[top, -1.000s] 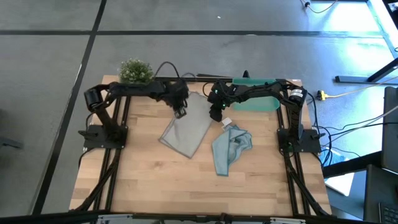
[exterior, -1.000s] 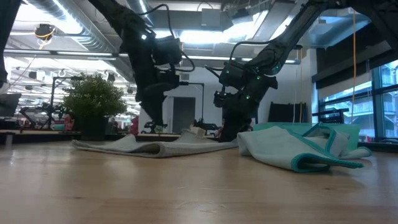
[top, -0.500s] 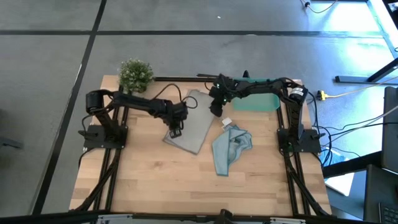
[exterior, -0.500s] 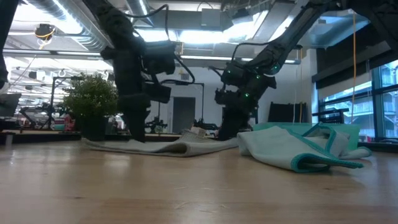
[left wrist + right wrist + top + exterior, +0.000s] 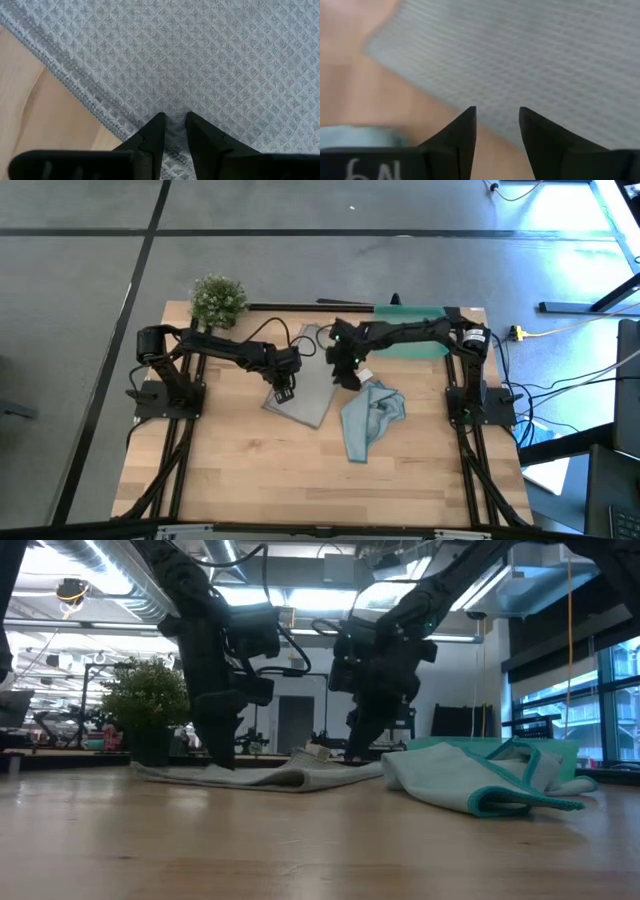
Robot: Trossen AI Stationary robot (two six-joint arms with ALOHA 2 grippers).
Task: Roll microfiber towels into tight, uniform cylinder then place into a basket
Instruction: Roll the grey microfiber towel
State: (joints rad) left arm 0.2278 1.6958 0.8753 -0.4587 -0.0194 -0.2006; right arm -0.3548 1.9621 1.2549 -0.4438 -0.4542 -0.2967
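Grey towel (image 5: 306, 377) lies flat at table centre. Left gripper (image 5: 283, 392) is down on its 9 o'clock edge, fingers (image 5: 155, 131) parted on the weave, pinching nothing. Right gripper (image 5: 345, 375) hovers over the towel's 3 o'clock edge, jaws parted, gripping nothing. Blue towel (image 5: 368, 418) lies crumpled at 4 o'clock from the grey one. Basket (image 5: 436, 345) sits at the table's 1 o'clock corner.
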